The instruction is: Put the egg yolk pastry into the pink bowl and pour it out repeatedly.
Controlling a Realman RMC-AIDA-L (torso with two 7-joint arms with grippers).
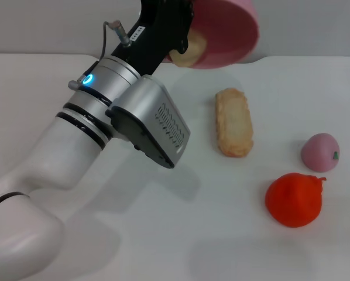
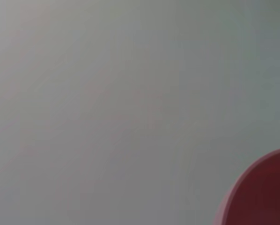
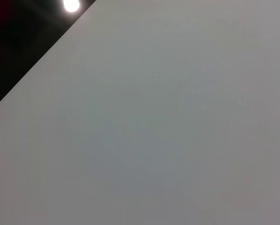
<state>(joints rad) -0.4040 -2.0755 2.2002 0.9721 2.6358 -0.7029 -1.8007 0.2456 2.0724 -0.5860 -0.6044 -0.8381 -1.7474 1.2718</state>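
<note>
The left gripper [image 1: 174, 36] is up near the far edge of the table, and it has the pink bowl [image 1: 229, 32] lifted off the surface and tipped steeply, mouth turned down and toward the robot. I can't see the fingers themselves; the black wrist housing hides them, so how wide they stand is beyond telling, though the bowl hanging there suggests they're clamped on its rim. The tilt looks deliberate: this reads as the pouring part of the job.

Right at the bowl's lower lip, just beside the gripper, sits the egg yolk pastry [image 1: 186, 51], a small pale tan ball with a dull, doughy look. Only part of it shows past the black wrist housing. It seems about to roll out, or already leaving; I can't say which.

Farther from the gripper, on the white table [image 1: 134, 234], lie a long golden crusty pastry [image 1: 233, 122], then a pink peach-like ball [image 1: 319, 152] and a crumpled red-orange piece [image 1: 294, 199], all well clear of the bowl.

The right gripper is nowhere in sight.
</note>
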